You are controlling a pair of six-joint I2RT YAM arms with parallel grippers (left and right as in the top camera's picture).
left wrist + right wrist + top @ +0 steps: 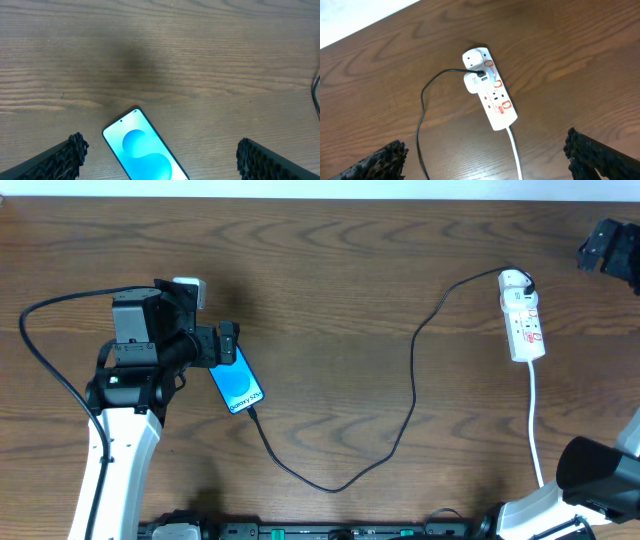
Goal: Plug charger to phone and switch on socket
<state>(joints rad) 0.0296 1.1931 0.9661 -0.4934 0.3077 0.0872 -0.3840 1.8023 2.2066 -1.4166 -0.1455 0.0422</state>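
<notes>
Phone: the phone [238, 385] lay slanted on the desk [330, 260], left of centre in the overhead view, screen up.
Charger: the charger [412, 385] ran from the phone's lower end in a slack loop along the bottom of the frame, then up to the socket [526, 325] at the right.
Left claw: the left claw [160, 145] hung wide over the phone's upper end, holding nothing.
Right claw: the right claw [484, 142] stood wide above the socket, also empty.
Risk at phone: a low pass by the left claw could shove the phone and tug the small tip loose. Whether the tip was fully seated could not be told.
Risk at socket: the red-ringed switches sat close together, so an off-centre press might hit the wrong one or knock the white block carrying the cable. The strip would probably slide under a slanted push.
Overhead only: the cable's whole run and its meeting with the phone.
Left wrist only: the phone's top corner close up; its port end was out of frame.
Right wrist only: the switches and plug block clearly; overhead they were too small to read.
</notes>
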